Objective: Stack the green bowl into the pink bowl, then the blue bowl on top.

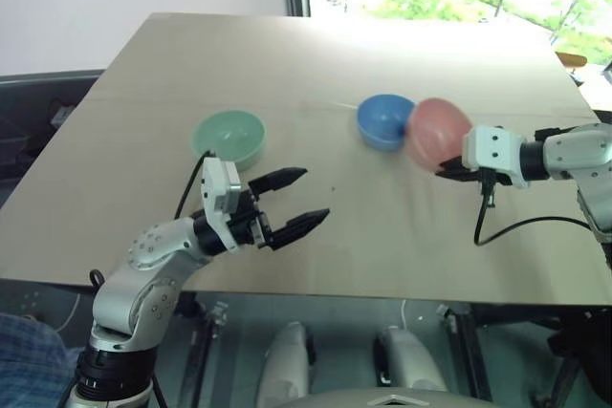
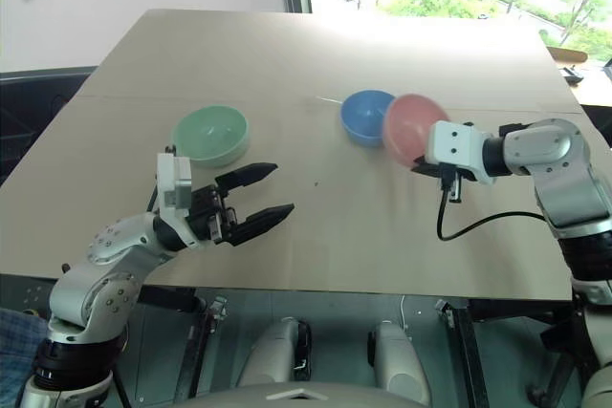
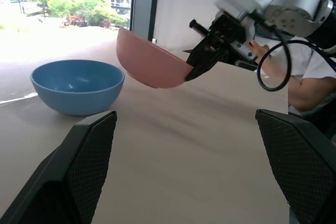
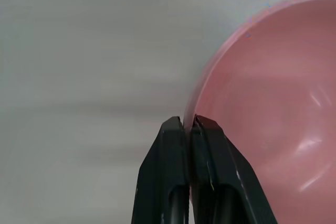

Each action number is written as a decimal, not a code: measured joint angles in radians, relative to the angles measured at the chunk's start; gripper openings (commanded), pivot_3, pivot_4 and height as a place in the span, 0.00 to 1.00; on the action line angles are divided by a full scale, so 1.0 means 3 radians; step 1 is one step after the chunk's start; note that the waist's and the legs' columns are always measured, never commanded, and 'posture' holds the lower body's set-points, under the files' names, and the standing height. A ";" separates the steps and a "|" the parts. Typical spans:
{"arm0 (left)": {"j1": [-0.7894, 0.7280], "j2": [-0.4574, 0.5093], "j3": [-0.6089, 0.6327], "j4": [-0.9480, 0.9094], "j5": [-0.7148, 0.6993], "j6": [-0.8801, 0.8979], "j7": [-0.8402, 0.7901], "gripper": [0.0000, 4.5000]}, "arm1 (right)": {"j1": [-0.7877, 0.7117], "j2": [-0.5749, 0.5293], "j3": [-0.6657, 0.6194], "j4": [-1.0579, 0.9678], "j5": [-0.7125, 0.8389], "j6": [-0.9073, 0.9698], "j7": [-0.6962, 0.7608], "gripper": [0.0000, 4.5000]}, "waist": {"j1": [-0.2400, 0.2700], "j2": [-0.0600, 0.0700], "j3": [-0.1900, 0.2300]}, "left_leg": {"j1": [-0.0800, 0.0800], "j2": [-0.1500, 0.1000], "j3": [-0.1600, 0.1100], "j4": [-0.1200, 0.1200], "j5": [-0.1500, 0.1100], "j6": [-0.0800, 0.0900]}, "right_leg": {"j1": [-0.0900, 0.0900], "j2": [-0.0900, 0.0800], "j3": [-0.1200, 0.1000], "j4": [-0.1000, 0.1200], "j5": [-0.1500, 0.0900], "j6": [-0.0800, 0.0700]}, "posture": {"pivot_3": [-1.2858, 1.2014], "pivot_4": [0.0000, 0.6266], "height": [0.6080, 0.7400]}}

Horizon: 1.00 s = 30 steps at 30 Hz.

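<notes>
The right gripper (image 4: 189, 121) was pinched on the rim of the pink bowl (image 1: 438, 131), one finger inside and one outside. It held the bowl tilted and clear of the table (image 1: 316, 54), as the left wrist view showed plainly. Seen from the head camera, the pink bowl hung just at 3 o'clock of the blue bowl (image 1: 384, 121) and overlapped its edge in the picture; whether the two touched could not be judged there, and the left wrist view showed no clear gap between them.

The left gripper (image 1: 295, 198) stood spread wide and empty, near the table's front edge, with the green bowl (image 1: 228, 137) just beyond it at about 11 o'clock, upright on the table and untouched.

Judged state of work: no stacking had been done. The pink bowl was in transit, presumably to be set down as the base. The green bowl and then the blue bowl remained to be placed.

Limits of view: the pink bowl appeared smeared in the head views, so its exact tilt was uncertain. A person's arm was partly visible behind the right arm in the left wrist view.
</notes>
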<state>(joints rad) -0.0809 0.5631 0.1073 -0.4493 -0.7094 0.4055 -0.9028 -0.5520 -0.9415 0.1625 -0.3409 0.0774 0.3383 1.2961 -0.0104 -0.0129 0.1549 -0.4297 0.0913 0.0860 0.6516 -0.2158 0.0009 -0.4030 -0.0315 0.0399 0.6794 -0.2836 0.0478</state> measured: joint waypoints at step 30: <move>-0.0063 -0.0030 -0.0049 0.0101 0.0070 -0.0034 -0.0029 1.00 | -0.0356 0.0302 0.1199 -0.0565 -0.0677 0.0482 -0.0120 0.76 | -0.0002 -0.0006 0.0002 | -0.0004 0.0000 0.0000 0.0003 0.0000 0.0000 | -0.0003 0.0000 0.0000 -0.0001 -0.0001 -0.0001 | 0.52 0.24 1.00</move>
<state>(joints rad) -0.0999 0.5542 0.0925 -0.4189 -0.6884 0.3952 -0.9115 -0.6590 -0.8508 0.5224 -0.5104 -0.1256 0.4830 1.2601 -0.0109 -0.0148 0.1555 -0.4309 0.0912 0.0860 0.6526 -0.2158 0.0010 -0.4039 -0.0315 0.0399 0.6793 -0.2837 0.0475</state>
